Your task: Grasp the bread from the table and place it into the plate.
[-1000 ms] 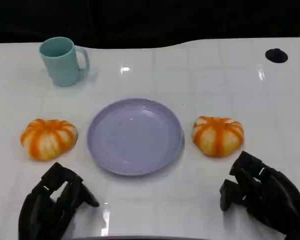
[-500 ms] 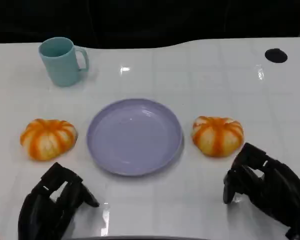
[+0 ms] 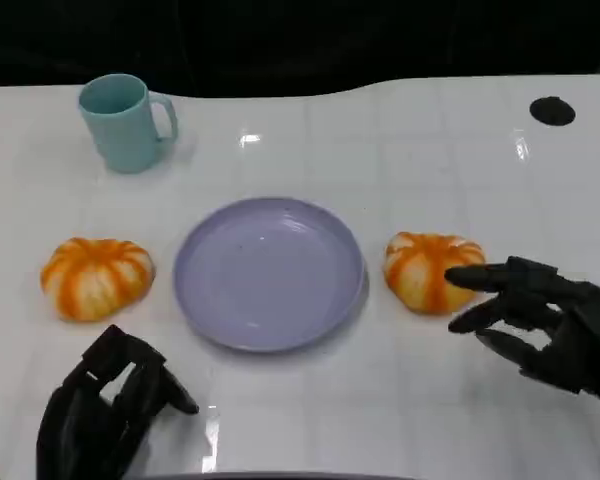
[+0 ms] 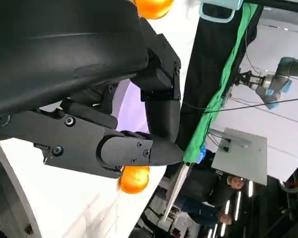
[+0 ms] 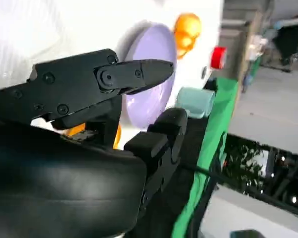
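Note:
Two orange-and-white striped breads lie on the white table beside a lilac plate [image 3: 270,272]. One bread [image 3: 97,277] is to the plate's left, the other bread [image 3: 432,270] to its right. My right hand [image 3: 545,325] is spread just right of the right bread, one fingertip at its edge, holding nothing. In the right wrist view its fingers [image 5: 114,74] reach toward the plate [image 5: 149,74], with that bread [image 5: 114,138] just behind them. My left hand [image 3: 105,410] rests near the front edge, below the left bread, fingers curled in and holding nothing.
A teal mug [image 3: 125,122] stands at the back left. A small black disc [image 3: 552,110] lies at the back right. The table's far edge meets a dark backdrop. People [image 4: 233,184] show beyond the table in the left wrist view.
My right hand has moved up toward the right bread and uncurled its fingers, reaching the bread's right edge. The left hand, breads and plate have not moved.

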